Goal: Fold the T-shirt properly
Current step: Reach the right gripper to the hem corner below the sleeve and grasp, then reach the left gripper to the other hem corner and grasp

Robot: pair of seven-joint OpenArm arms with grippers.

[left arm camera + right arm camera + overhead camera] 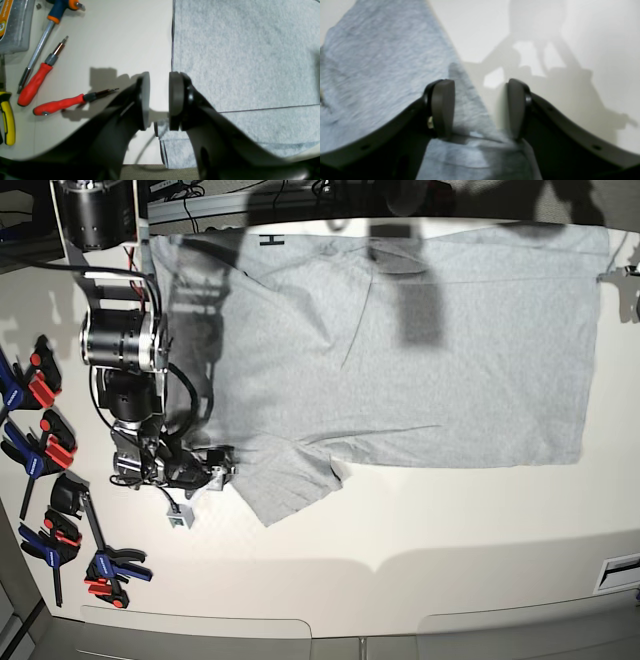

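Observation:
The light grey T-shirt (420, 350) lies spread flat on the white table (450, 520), with a bit of black lettering (270, 240) showing at its far edge. My right gripper (222, 470) is at the shirt's near-left sleeve (290, 480). In its blurred wrist view that gripper (480, 107) is open; one finger is over the T-shirt (370, 62), the other over bare table, and the sleeve's edge runs between them. My left gripper (159, 100) is open with a narrow gap and hovers well above the table beside the straight edge of the T-shirt (237, 50), holding nothing.
Red-handled screwdrivers (35, 82), a blue and orange driver (57, 12), yellow pliers (8, 117) and a plastic box (15, 25) lie on the table beside the shirt. Several spring clamps (50, 450) sit along the table's left edge. The table's front edge is close below (140, 160).

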